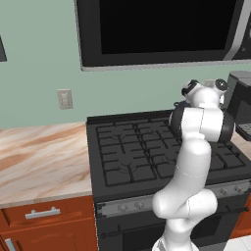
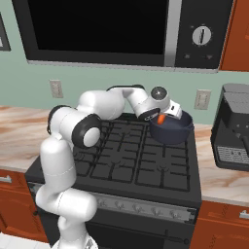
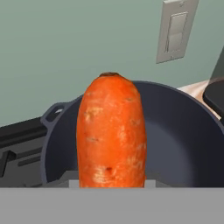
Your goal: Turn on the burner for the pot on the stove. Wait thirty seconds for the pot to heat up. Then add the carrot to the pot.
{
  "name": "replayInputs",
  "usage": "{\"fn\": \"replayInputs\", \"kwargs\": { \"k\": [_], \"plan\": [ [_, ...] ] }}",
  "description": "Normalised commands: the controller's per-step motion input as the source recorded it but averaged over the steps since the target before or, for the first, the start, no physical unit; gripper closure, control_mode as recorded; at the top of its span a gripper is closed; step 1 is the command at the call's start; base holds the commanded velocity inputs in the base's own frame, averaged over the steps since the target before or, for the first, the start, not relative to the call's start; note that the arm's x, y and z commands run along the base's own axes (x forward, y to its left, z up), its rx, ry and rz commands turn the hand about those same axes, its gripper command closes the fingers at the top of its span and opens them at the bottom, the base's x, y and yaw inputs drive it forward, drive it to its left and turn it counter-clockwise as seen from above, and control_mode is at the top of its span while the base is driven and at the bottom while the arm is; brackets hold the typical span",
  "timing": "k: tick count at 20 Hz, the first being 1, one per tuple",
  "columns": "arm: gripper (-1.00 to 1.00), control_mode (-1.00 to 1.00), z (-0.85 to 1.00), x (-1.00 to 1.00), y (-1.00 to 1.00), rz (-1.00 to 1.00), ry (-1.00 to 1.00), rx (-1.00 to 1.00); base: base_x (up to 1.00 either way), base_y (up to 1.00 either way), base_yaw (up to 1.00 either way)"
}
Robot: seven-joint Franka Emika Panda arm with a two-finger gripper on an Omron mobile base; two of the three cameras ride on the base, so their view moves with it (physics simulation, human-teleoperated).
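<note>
1. We see the stove set between two stretches of marble worktop, with a black microwave hung above it and a black appliance on the worktop at the stove's right edge.
2. The arm rises at the stove's front left, folds at the elbow and reaches across the grates toward the back right corner, the wrist tipped down over the pot.
3. The pot sits on the back right burner, near the wall; in the hand view its dark hollow lies directly beyond the fingers, and we see nothing in it.
4. The gripper hangs just above the pot's near rim. Its fingers are pinching the carrot, closed in tight on it.
5. The carrot's long axis runs along the fingers, its free end pointing out over the pot's opening, so we judge that the pot lies straight ahead and below the held carrot.
6. We judge that the coming move turns on this: with the carrot already over the rim, a small advance and a release should drop it inside.
</note>
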Motion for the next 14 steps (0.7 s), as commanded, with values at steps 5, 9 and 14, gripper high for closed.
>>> {"fn": "replayInputs", "kwargs": {
  "k": [5, 9, 14],
  "plan": [
    [1.00, -1.00, 0.00, 0.05, 0.00, 0.00, 0.01, 0.00, 0.00, 0.00, 0.00],
    [1.00, -1.00, 0.00, 0.00, 0.00, 0.00, 0.00, 0.00, 0.00, 0.00, 0.00],
    [1.00, -1.00, 0.00, 0.00, 0.00, 0.00, 0.00, 0.00, 0.00, 0.00, 0.00]
  ]
}}
